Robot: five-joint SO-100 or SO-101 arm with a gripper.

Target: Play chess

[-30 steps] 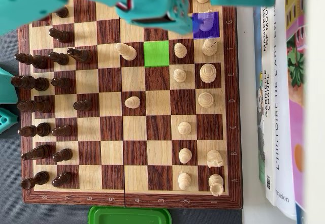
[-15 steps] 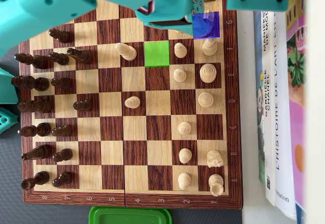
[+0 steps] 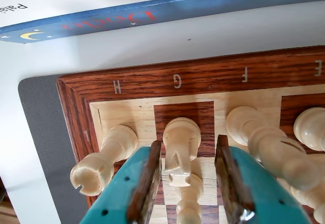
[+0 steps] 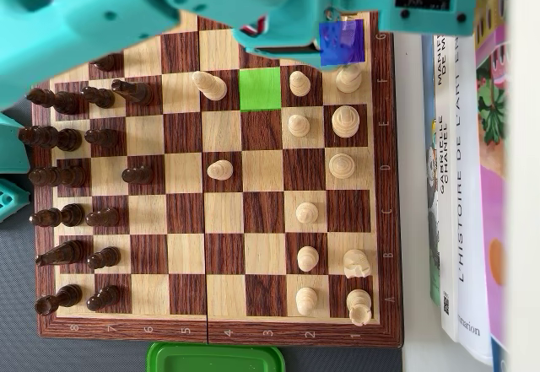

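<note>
From the wrist view I see my gripper (image 3: 187,183) with its jaws spread apart, wider than the piece between them, and gripping nothing. The white knight (image 3: 180,148) stands on the dark square below the letter G, in the gap between the two brown pads (image 3: 146,181), nearer the left one, though I cannot tell whether it touches it. A white pawn (image 3: 189,201) stands just in front of the knight, also inside the gap. Room is tight here: the white rook (image 3: 101,160) sits just outside the left finger on the corner square, and the white bishop (image 3: 271,145) stands just outside the right finger. Another white piece (image 3: 311,127) is cut off by the right edge, so I cannot name it. Beyond the pieces runs the chessboard (image 3: 203,76) border with its letters, then bare white table, then a blue book (image 3: 152,13).

In the overhead view the teal arm (image 4: 253,1) hides the top edge of the board and the knight itself. A green highlighted square (image 4: 260,89) lies open near the white side, with white pieces on the squares to its left and right. The black pieces (image 4: 76,186) line the left side, well apart from the arm's tip. A green lid (image 4: 215,358) is cut off at the bottom edge
</note>
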